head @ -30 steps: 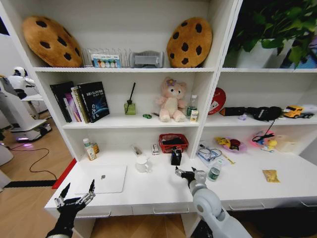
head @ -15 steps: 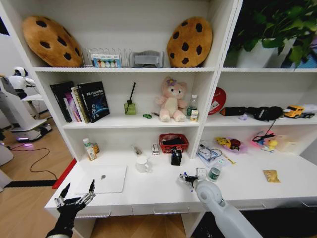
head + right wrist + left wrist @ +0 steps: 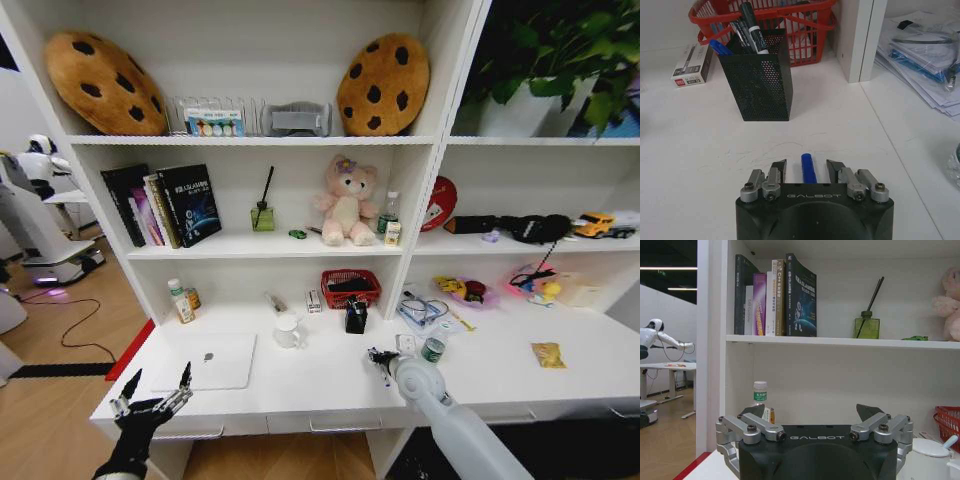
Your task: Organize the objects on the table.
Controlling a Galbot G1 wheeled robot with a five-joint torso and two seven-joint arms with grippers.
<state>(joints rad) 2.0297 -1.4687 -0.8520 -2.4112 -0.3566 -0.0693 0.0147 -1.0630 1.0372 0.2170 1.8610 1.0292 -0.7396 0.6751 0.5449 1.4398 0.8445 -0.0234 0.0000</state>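
Reaching over the white desk top [image 3: 330, 385], our right gripper [image 3: 807, 167] sits low with its jaws spread, and a blue pen [image 3: 808, 169] lies on the surface between the two fingertips, not yet gripped. Seen from the head camera, that gripper [image 3: 381, 360] is near the desk's front, just short of the black mesh pen holder [image 3: 760, 75] and the red basket [image 3: 790, 30] behind it. The holder already carries several pens and markers, so we judge it the likely home for this one.

To do the step well, we should keep the pen centred between the fingers and close squarely across its barrel, since a thin round pen can roll or pivot if one fingertip touches first. We would settle low enough that the tips catch it without scraping the desk.

Our left gripper [image 3: 152, 398] waits open off the desk's front left corner, close to the silver laptop [image 3: 208, 362]. The clear plastic bottle with a green label [image 3: 432, 350] stands on the desk just beside the right arm, so we should mind it when lifting.
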